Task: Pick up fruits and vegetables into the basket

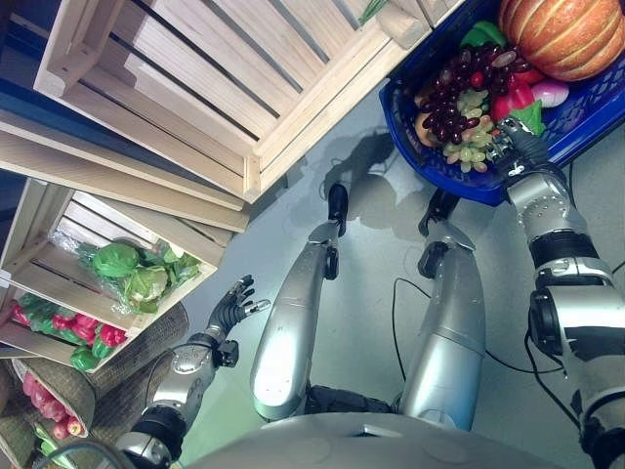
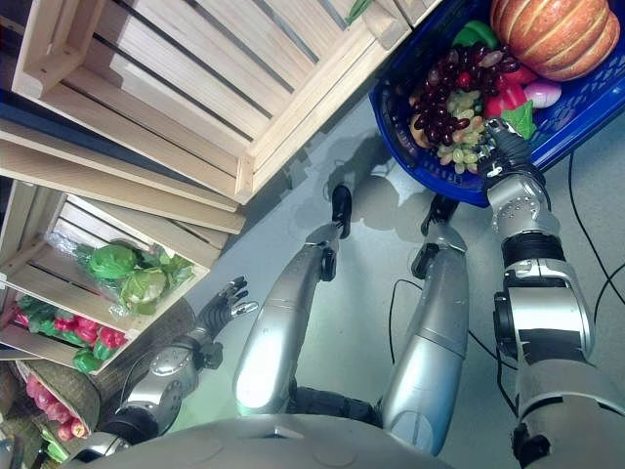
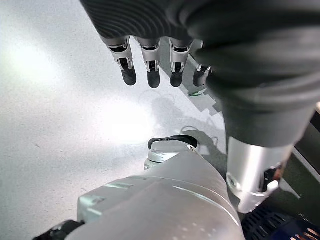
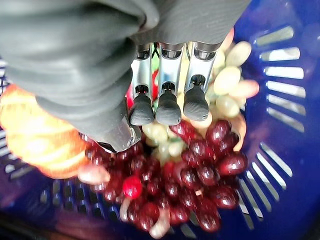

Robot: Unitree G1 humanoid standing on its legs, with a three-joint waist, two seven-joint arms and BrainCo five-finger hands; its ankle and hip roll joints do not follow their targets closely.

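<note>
Fingers (image 4: 168,107) of your right hand (image 1: 512,140) are still curled, just starting to open, over grapes (image 1: 454,107) already in the blue basket (image 1: 596,109); open fully, then lift straight clear, while your left hand (image 1: 234,306) idles open above the floor.

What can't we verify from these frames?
- Right hand grasp: in the right wrist view its fingers hover curled over the green grapes; contact unclear.
- Basket: cut off by the eye views' top and right edges.
- Produce under the pumpkin and dark grapes: hidden.
</note>
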